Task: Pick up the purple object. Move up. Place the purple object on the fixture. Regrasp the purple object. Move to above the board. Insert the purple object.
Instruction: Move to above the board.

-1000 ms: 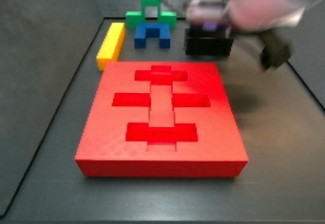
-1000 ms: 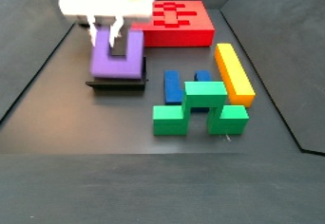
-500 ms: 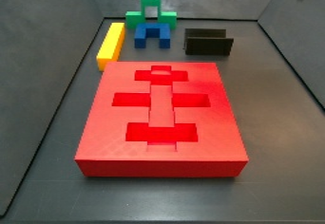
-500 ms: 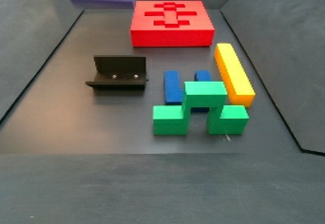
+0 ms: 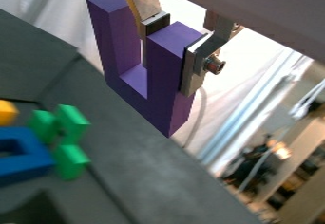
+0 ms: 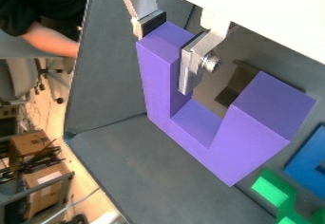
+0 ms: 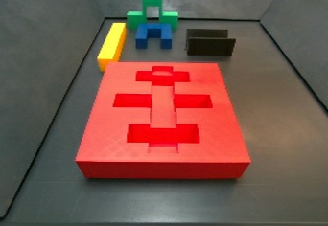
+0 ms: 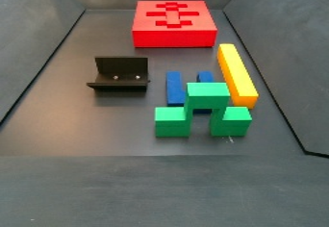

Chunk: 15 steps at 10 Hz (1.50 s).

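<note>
**A:** Checking both side views, I found neither the gripper (image 5: 173, 40) nor the purple block (image 5: 143, 66) in them; a second before, it sat on the fixture (image 8: 119, 74) with the fingers around it. The fixture stood bare.

**B:** So the regrasp was done?

**A:** I judged so. In both wrist views the plates were closed on one prong, the block lifted off the floor, out of the side cameras' sight.

**B:** Its pointing?

**A:** Prongs ran along the fingers, notch toward the wrist, base away. Next came the board (image 7: 163, 115).
</note>
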Tool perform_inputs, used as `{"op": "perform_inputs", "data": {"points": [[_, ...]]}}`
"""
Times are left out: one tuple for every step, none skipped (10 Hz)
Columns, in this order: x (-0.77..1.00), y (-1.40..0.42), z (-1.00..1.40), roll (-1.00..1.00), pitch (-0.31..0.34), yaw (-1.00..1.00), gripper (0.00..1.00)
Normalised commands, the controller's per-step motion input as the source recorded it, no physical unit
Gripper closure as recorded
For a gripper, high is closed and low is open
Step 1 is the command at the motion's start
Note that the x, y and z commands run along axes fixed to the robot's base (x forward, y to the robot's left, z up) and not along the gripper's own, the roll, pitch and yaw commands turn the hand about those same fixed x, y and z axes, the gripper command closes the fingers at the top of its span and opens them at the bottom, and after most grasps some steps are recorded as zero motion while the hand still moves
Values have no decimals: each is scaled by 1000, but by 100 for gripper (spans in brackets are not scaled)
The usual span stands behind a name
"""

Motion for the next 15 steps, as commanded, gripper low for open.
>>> {"op": "perform_inputs", "data": {"points": [[-1229,-1400,269,-1000,152,-31,100],[-1334,-1400,297,-1000,126,-16,100],[-1360,-1400,266,-1000,131,-4,100],[-1344,-1400,286,-1000,131,7,100],[-1359,-1400,282,-1000,132,15,100],[-420,-384,74,-1000,117,31,100],[-170,-108,10,-1000,111,38,100],[2,34,-16,-1000,125,35,100],[-50,-22,30,-1000,101,44,100],[-78,6,10,-1000,61,52,100],[-65,35,2,-1000,46,48,100],[-59,40,9,-759,16,32,100],[-53,27,-1,-535,-8,18,100],[-35,15,1,-306,-20,10,100],[-31,15,7,-236,-19,5,100]]}}
